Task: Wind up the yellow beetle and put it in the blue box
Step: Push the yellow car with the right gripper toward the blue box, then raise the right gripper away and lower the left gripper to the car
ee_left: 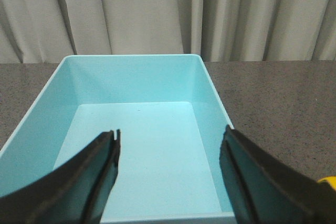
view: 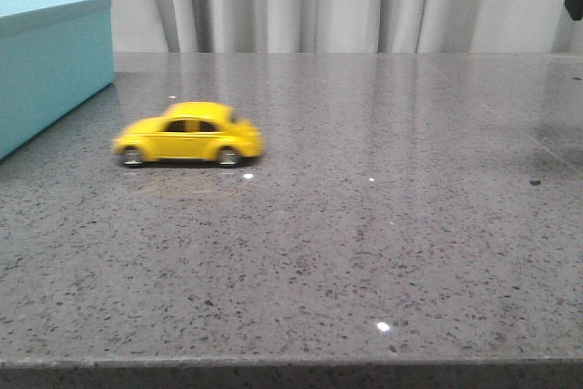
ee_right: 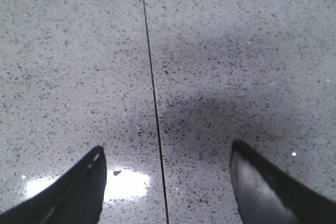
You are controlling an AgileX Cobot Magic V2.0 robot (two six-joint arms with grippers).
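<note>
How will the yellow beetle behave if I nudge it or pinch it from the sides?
The yellow beetle stands on all its wheels on the smooth stone table, so a nudge along its length will probably send it rolling. Its body looks glossy and rounded, so the fingers may slip. It is small and likely light and rigid.

The yellow beetle is motion-blurred; the blue box is cut off at the front view's left edge.

left hand fingers spread, nothing held | over open blue box | curtain behind
</note>
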